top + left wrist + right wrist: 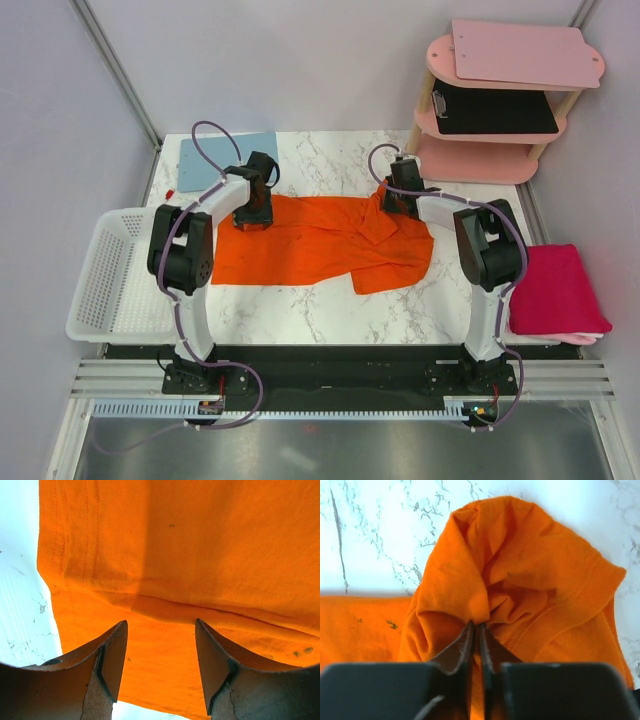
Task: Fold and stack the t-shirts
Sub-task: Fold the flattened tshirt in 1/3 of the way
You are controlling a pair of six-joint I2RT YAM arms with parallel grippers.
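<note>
The orange t-shirt (pixel 320 245) lies spread and rumpled across the middle of the marble table. My left gripper (pixel 252 217) is open over the shirt's far left corner; in the left wrist view its jaws (pixel 161 650) stand apart above the hemmed cloth (pixel 200 555). My right gripper (pixel 398 200) is shut on a bunched fold of the orange shirt at its far right corner; in the right wrist view the jaws pinch the cloth (pixel 520 565) at their tips (pixel 477 626). The magenta-pink t-shirt (pixel 555 290) lies folded at the right edge.
A white basket (pixel 105 280) sits off the table's left edge. A light-blue clipboard (pixel 228 157) lies at the far left. A pink tiered shelf (pixel 495 110) with a pale pink board (pixel 520 50) and a black clipboard stands at the far right.
</note>
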